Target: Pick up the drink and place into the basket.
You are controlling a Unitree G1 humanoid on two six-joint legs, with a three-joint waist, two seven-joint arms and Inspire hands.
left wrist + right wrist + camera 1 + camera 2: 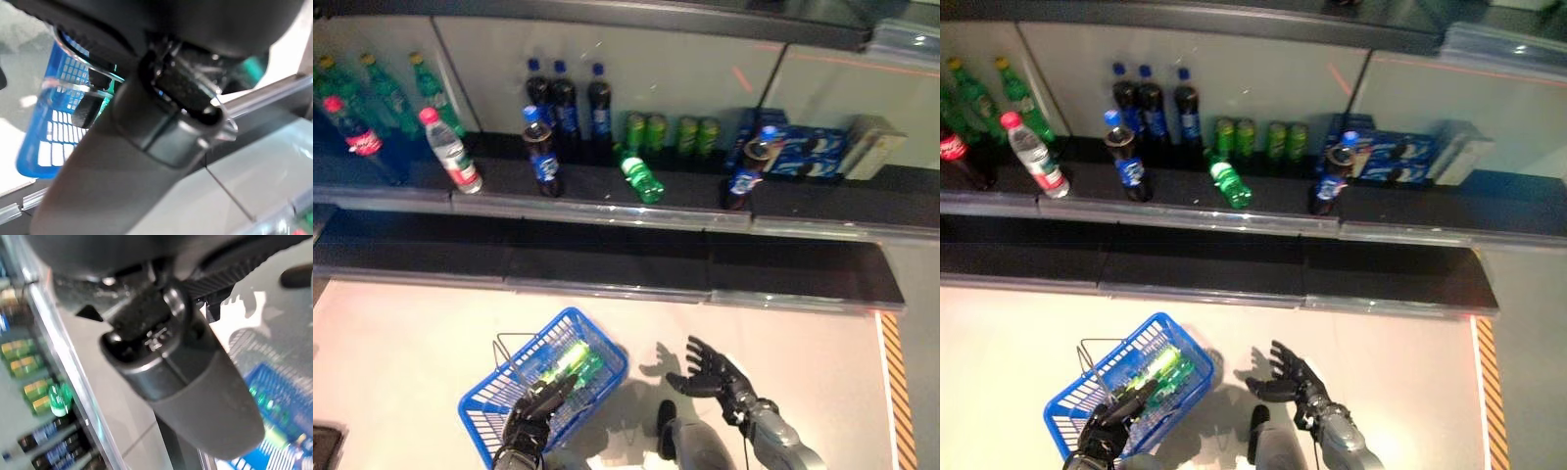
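Note:
The blue basket (499, 397) hangs low in front at the left, held up off the floor by my left hand (536, 406), which is shut on its thin wire handles. A green drink (576, 360) lies inside the basket. My right hand (710, 372) is open and empty, fingers spread, just right of the basket and apart from it. The basket also shows in the left wrist view (54, 132) and the right wrist view (279, 396). On the upper shelf (607, 201) a green bottle (641, 178) lies on its side in front of green cans (671, 132).
The upper shelf also holds dark cola bottles (566, 103), a clear bottle with a red cap (450, 149), green bottles (391, 93) at the far left, a dark bottle (744, 171) and blue packs (808, 149). A lower shelf ledge (607, 269) juts out below. An orange striped strip (899, 382) marks the floor at right.

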